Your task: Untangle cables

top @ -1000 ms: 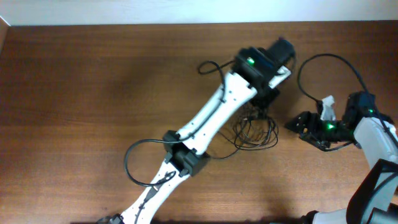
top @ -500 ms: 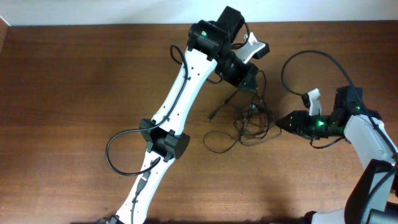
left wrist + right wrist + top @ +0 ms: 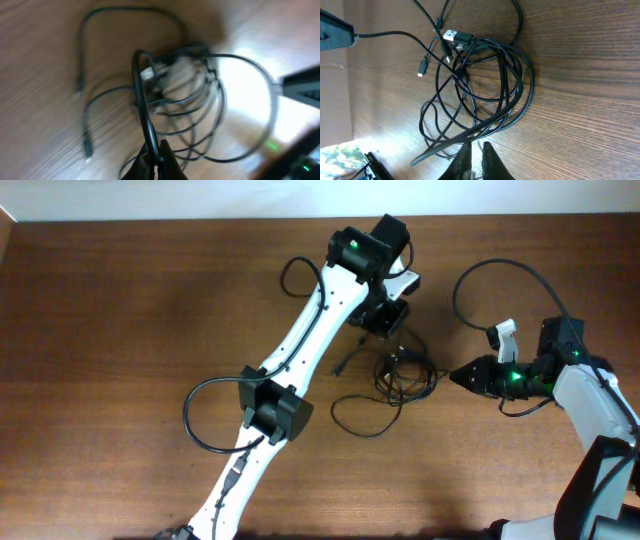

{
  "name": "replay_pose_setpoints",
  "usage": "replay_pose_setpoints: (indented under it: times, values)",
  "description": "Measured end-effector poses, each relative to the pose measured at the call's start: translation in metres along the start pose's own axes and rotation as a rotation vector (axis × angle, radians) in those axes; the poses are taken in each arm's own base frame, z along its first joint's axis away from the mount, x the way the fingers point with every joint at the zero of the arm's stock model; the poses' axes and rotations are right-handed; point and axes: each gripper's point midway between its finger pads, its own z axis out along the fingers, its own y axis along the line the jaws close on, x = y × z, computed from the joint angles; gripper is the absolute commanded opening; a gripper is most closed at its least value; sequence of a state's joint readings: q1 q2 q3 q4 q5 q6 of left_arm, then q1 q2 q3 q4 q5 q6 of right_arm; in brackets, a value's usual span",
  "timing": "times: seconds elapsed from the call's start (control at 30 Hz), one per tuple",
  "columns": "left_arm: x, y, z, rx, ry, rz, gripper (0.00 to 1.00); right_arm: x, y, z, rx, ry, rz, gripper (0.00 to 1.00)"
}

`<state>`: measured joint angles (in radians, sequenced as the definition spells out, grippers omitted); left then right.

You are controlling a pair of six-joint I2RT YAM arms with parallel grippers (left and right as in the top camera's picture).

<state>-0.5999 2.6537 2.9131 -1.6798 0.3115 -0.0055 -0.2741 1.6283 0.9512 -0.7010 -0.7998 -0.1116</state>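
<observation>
Cables (image 3: pixel 405 372) tangled on brown table (image 3: pixel 120 330).
Left gripper (image 3: pixel 157 157) pinched shut on one strand; right gripper (image 3: pixel 476 150) shut beside loops, maybe holding one.

Left pincer (image 3: pixel 156 157) closed, right pincer (image 3: pixel 476 151) (likewise) closed

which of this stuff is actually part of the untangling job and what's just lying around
Job:
thin black cables
left gripper, pinching one strand
right gripper, beside the bundle

Just there:
thick arm cable, the robot's own wiring
wooden table
</observation>
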Motion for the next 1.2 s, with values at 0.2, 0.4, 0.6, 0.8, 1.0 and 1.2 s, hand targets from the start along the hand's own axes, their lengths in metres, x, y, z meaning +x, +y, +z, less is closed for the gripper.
replay_pose_setpoints:
  times: [0.2, 0.4, 0.6, 0.8, 1.0, 1.2]
  values:
    - [0.002, 0.044, -0.006, -0.153, -0.007, -0.171, 0.00, -0.003, 0.000, 0.000, 0.001, -0.012, 0.009, 0.06]
    - [0.003, 0.084, -0.016, -0.253, -0.029, -0.296, 0.60, -0.001, -0.002, 0.001, 0.005, -0.002, 0.027, 0.15]
    - [0.006, 0.109, -0.024, -0.255, -0.042, -0.375, 0.48, -0.002, 0.002, 0.005, 0.005, 0.002, 0.024, 0.26]
    - [-0.001, 0.080, -0.019, -0.094, -0.043, -0.369, 0.59, -0.006, 0.012, 0.019, 0.026, 0.008, -0.019, 0.37]
    - [-0.014, 0.040, -0.008, -0.033, -0.069, -0.312, 0.59, -0.010, 0.003, 0.021, 0.095, -0.008, 0.063, 0.42]
    - [-0.026, -0.005, 0.024, 0.000, -0.076, -0.283, 0.50, -0.001, -0.013, 0.019, 0.194, 0.018, 0.121, 0.44]
